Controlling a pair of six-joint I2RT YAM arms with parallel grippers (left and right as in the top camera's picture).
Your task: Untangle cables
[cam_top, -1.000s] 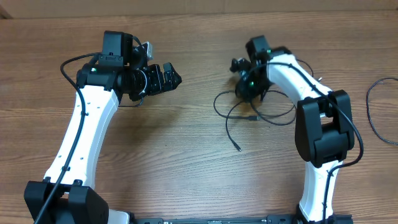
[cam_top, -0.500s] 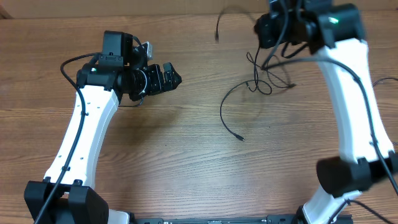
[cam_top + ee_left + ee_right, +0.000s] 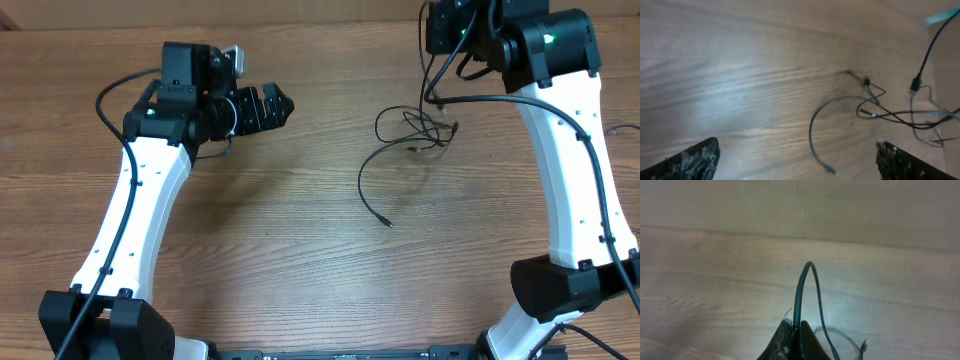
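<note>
The cables (image 3: 418,130) are thin black cords in a loose tangle on the wooden table, right of centre. One free end trails toward the front and stops at a small plug (image 3: 386,222). Strands rise from the tangle to my right wrist (image 3: 455,28) at the far edge. In the right wrist view my right gripper (image 3: 796,325) is shut on a cord that arches up out of the jaws (image 3: 808,267). My left gripper (image 3: 272,107) hovers open well left of the tangle, holding nothing. Its wrist view shows the cables (image 3: 875,107) ahead, beyond its fingertips (image 3: 697,155).
A further dark cord (image 3: 625,128) shows at the right edge of the table. The right arm's own thicker wire (image 3: 470,98) hangs beside the lifted strands. The wall edge runs close behind the right wrist.
The right arm has swung up and toward the far edge with a cord in its shut jaws, dragging the tangle farther back and stretching it. The left gripper has shifted slightly toward the far edge, still open.
</note>
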